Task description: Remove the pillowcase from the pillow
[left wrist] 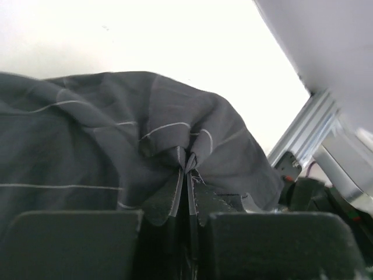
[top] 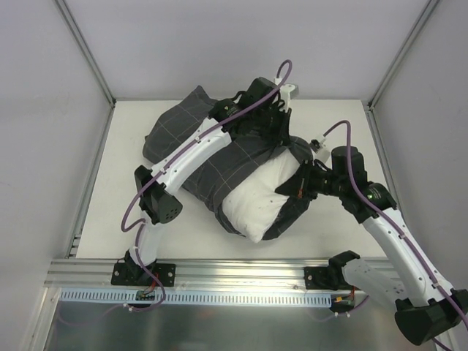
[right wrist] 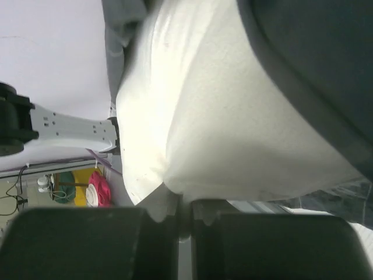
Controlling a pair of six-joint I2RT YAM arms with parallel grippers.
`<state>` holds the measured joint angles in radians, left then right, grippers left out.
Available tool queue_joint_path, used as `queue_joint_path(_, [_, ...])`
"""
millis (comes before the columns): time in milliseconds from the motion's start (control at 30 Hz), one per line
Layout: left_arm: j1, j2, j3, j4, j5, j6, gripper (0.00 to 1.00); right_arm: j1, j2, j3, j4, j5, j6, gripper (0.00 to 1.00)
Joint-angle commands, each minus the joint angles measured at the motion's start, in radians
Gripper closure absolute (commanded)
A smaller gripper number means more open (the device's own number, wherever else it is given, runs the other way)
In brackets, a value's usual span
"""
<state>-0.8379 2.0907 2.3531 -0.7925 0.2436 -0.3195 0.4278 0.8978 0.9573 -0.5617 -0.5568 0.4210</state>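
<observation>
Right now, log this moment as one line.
left end effector: shut on pillowcase | right end effector: shut on pillow | pillow: partly out of pillowcase

White table [top: 110, 219] is covered mid-back by heaped pillowcase [top: 175, 128]; pillow [top: 259, 201] is laid half out, nearer front.

White arms [top: 191, 153], black joints [top: 162, 207], purple cables [top: 124, 214]

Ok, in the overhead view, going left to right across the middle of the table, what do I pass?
You pass the left arm's elbow → pillowcase → pillow → right gripper → right arm.
</observation>
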Motion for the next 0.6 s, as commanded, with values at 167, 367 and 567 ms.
queue_joint_path(167, [0.203, 0.031, 0.014, 0.012, -0.095, -0.262, 1.0, 0.11, -0.126, -0.069, 0.026, -0.106, -0.059, 0.99])
queue_joint_path(367, [0.295, 0.074, -0.04, 0.012, -0.098, -0.28, 1.0, 0.187, -0.207, -0.068, -0.043, -0.124, -0.14, 0.99])
queue_joint_path(567, [0.398, 0.086, -0.185, 0.012, -0.06, -0.271, 1.0, 0.195, -0.191, -0.026, -0.078, -0.085, -0.189, 0.99])
